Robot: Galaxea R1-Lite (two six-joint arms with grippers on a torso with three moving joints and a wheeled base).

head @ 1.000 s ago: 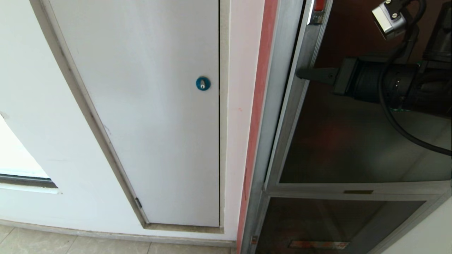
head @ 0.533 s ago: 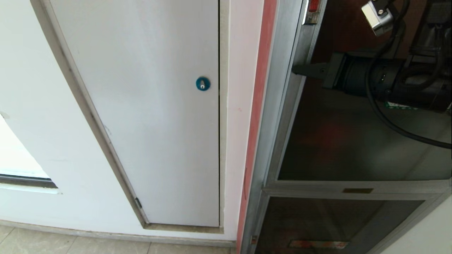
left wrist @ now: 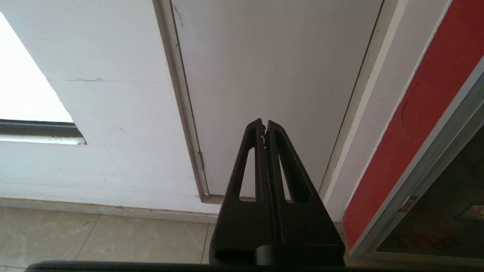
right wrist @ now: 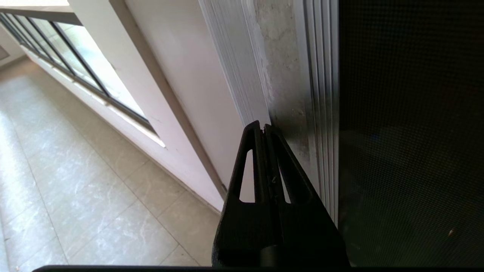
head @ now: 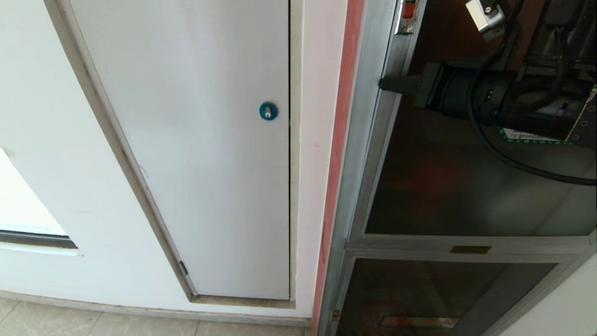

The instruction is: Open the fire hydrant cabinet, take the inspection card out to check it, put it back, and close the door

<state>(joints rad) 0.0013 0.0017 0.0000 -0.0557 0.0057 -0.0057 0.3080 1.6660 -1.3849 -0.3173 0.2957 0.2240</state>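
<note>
The right hand [head: 383,84], clenched empty, seemingly touches the door [head: 466,196] frame; only the head view shows the red latch [head: 409,9].

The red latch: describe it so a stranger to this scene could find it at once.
Start from the fire hydrant cabinet, the silver aluminium frame right of the white panel with its blue round lock. Follow the edge of its dark glass door up to the top of the head view, above the shut right gripper. The red latch is the small red piece on the metal.
</note>
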